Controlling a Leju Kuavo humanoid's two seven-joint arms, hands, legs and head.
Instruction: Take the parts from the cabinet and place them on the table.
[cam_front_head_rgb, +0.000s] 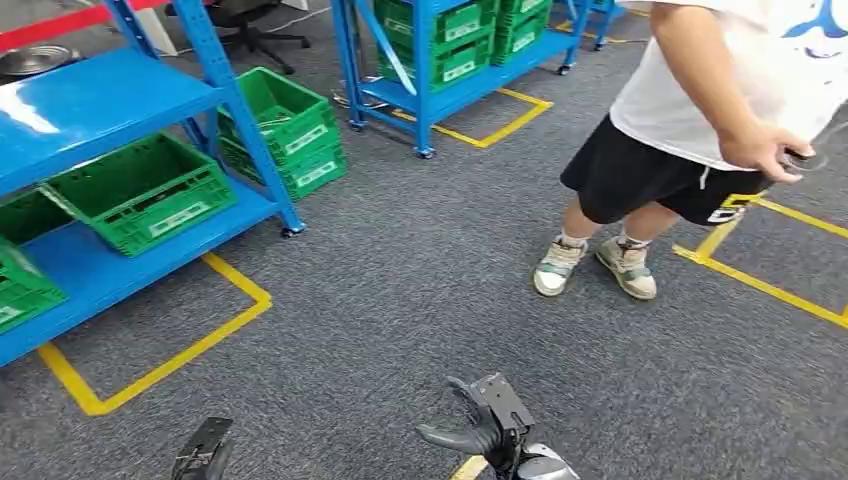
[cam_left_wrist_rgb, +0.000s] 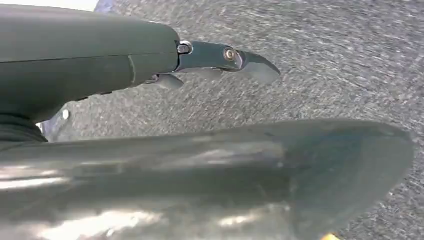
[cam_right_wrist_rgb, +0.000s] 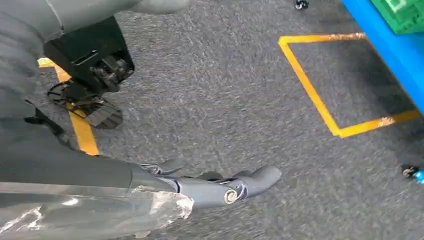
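Observation:
A blue shelf rack (cam_front_head_rgb: 100, 100) stands at the left with green crates (cam_front_head_rgb: 140, 190) on its lower level, and I cannot make out any parts in them. My left hand (cam_front_head_rgb: 203, 452) hangs low at the bottom edge; in the left wrist view its fingers (cam_left_wrist_rgb: 225, 55) stretch out straight over the carpet, holding nothing. My right hand (cam_front_head_rgb: 485, 425) is also low, with its fingers (cam_right_wrist_rgb: 225, 187) spread and nothing between them. A crinkled clear film (cam_right_wrist_rgb: 125, 210) lies along the thumb side of the right hand.
A person (cam_front_head_rgb: 720, 100) in a white shirt and black shorts stands at the right, with a dark object in one hand (cam_front_head_rgb: 790, 155). More green crates (cam_front_head_rgb: 285, 125) sit on the grey carpet. A second blue rack (cam_front_head_rgb: 450, 50) stands behind. Yellow tape lines (cam_front_head_rgb: 160, 365) mark the floor.

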